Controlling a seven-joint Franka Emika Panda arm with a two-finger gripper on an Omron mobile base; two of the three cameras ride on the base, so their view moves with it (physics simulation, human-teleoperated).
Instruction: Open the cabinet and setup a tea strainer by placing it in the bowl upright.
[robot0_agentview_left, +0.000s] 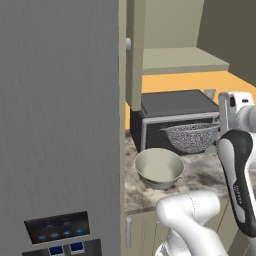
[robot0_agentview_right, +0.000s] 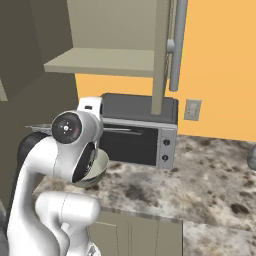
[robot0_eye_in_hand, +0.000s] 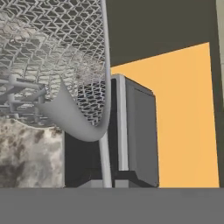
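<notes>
Marbled worktop (robot0_agentview_left: 200, 172) holds the bowl (robot0_agentview_left: 159, 167) at centre frame. Tea strainer (robot0_agentview_left: 190, 136) hangs gripped in the closed pincer, up and right of the bowl, basket opening facing up, cabinet (robot0_agentview_left: 134, 55) door open

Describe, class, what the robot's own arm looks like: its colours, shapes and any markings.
The arm has glossy white, rounded tubular links. One link carries a black shell with small grey lettering. A joint ends in a round black cap bearing a small red mark.
</notes>
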